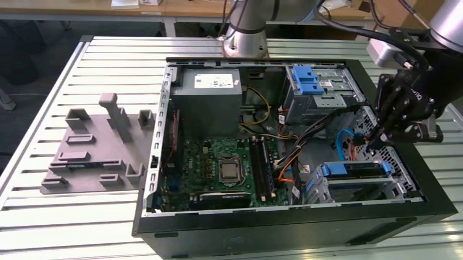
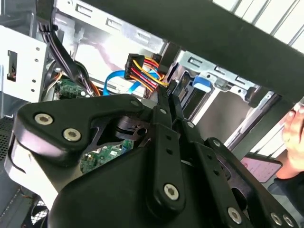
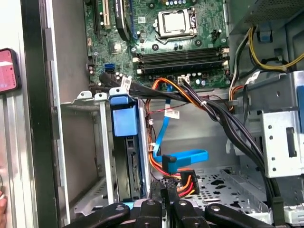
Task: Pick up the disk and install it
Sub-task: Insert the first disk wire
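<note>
The disk (image 1: 352, 169) sits in the metal drive cage at the near corner of the open computer case, on the exterior view's right, with its blue rails showing. The first wrist view shows the disk (image 3: 129, 161) edge-on in the cage under a blue tab. That blue tab (image 2: 199, 84) also shows in the second wrist view. My black gripper (image 1: 370, 145) hangs inside the case just beyond the cage. Its fingers are pressed together in both wrist views, gripper (image 3: 167, 192) and gripper (image 2: 168, 97). Its tips are right by a connector with red, yellow and orange wires (image 3: 184, 183).
A blue flat cable (image 3: 185, 157) and black wire bundles cross the bay near the fingertips. The motherboard (image 1: 224, 168), the grey power supply box (image 1: 206, 89) and an upper drive cage (image 1: 313, 84) fill the case. A grey slotted tray (image 1: 94, 151) lies outside. A hand (image 2: 294, 128) is beside the case.
</note>
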